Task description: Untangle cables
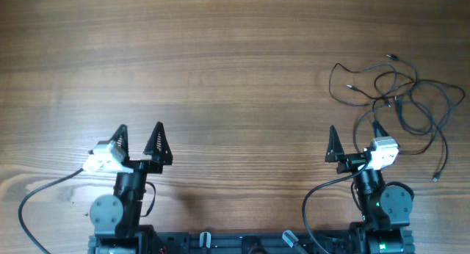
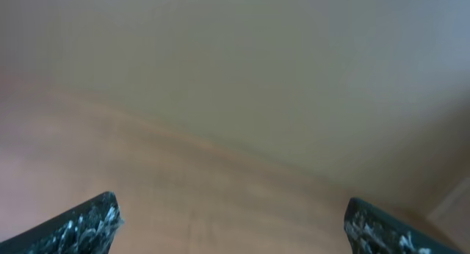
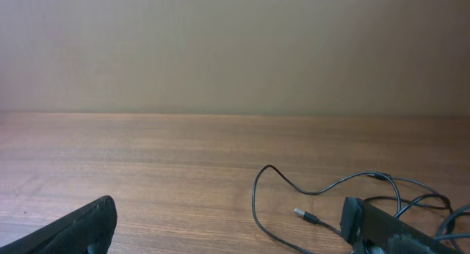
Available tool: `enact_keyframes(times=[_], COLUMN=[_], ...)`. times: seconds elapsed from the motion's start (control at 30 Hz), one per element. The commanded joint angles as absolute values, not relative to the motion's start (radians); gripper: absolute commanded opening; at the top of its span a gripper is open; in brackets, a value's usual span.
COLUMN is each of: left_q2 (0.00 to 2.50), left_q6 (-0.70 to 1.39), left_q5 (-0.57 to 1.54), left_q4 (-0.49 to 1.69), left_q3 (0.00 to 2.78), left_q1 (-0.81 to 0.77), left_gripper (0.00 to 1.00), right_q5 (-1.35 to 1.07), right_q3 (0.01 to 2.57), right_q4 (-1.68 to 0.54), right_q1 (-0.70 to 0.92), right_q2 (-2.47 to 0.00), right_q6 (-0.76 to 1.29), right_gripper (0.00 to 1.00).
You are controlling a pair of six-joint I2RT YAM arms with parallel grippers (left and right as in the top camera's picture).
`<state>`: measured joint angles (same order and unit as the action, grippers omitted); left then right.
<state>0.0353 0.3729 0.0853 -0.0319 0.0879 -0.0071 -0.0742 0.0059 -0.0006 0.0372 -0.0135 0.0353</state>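
1. Hidden or unclear: the left wrist view is blurred. I can make out only the two dark fingertips (image 2: 92, 223) at the lower edge and pale brown surface (image 2: 220, 180) beyond them.
2. In the right wrist view, the right-side finger (image 3: 382, 228) covers part of the cables (image 3: 294, 188), and the tangle runs out of the picture on the right. I cannot tell whether that finger touches a cord.
3. Count: two arms, two hands. The cables (image 1: 400, 100) overlap in one loose tangle, so I cannot count the cords. Several small plug ends (image 1: 438, 176) show in the overhead view, and one plug end (image 3: 305, 215) in the right wrist view.
4. Location: the tangle lies on the wooden surface (image 1: 220, 63) at its right side, just ahead of the right hand (image 1: 355, 129) and well apart from the left hand (image 1: 141, 127).
5. Left hand: fingers spread wide, nothing between them.
6. Right hand: fingers spread wide, nothing gripped. The gap between them shows bare surface and one cord loop.
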Motion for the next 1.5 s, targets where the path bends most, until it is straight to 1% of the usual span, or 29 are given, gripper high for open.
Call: enact_keyframes(times=[0.0,0.03,0.13,0.27,0.4,1.47], left_q2=[0.003,0.003,0.003,0.003,0.003,0.003], left_q6=[0.212,0.189,0.157,0.157,0.163,0.164], left_q5=[0.108,0.108,0.107,0.107,0.108,0.115], left_q4=[-0.176,-0.212,-0.174,-0.023,0.072,0.068], left_q3=[0.022,0.005,0.006,0.006,0.006,0.006], left_q1=[-0.001,-0.001,-0.002,-0.002,-0.003,-0.019], left_gripper=[1.00,1.00,1.00,1.00,1.00,1.00], right_q5=[-0.079,-0.079,-0.079,-0.079,-0.079,-0.079], right_q3=[0.005,0.005,0.005,0.005,0.005,0.005], right_q4=[0.002,0.002,0.002,0.002,0.002,0.002], right_q1=[0.033,0.033,0.033,0.033,0.033,0.033], right_q2=[-0.004,-0.004,-0.004,-0.004,-0.004,-0.004], right_q6=[0.028,0.028,0.028,0.028,0.028,0.028], right_gripper=[1.00,1.00,1.00,1.00,1.00,1.00])
